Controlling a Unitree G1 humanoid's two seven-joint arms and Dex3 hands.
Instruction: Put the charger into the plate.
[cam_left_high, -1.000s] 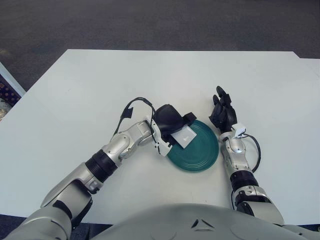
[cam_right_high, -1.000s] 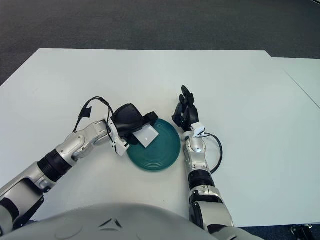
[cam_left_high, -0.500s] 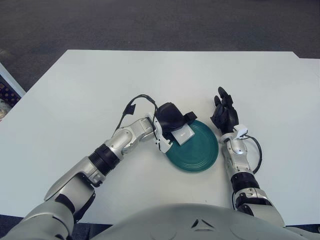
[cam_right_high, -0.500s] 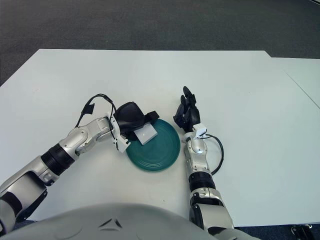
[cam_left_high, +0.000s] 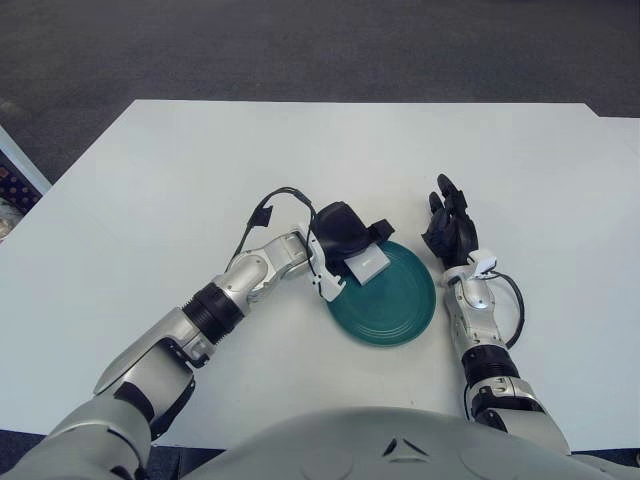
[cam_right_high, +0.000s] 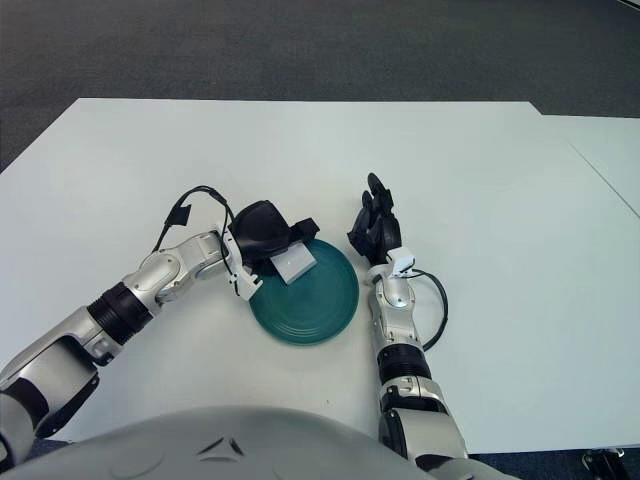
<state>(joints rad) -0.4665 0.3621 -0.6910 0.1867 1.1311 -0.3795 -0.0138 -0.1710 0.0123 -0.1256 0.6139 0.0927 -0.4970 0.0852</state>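
Observation:
A dark green round plate lies on the white table near its front middle. My left hand reaches in from the left over the plate's upper left rim, fingers curled around a small white square charger. The charger hangs tilted just above the plate's rim area. My right hand shows just right of the plate, black fingers spread and pointing away from me, holding nothing.
A black cable loops off my left wrist. The table's back edge meets dark carpet. A second white table corner shows at the far right.
My left hand has shifted slightly up and right with the charger, bringing it further over the plate's rim. The right hand has barely moved.

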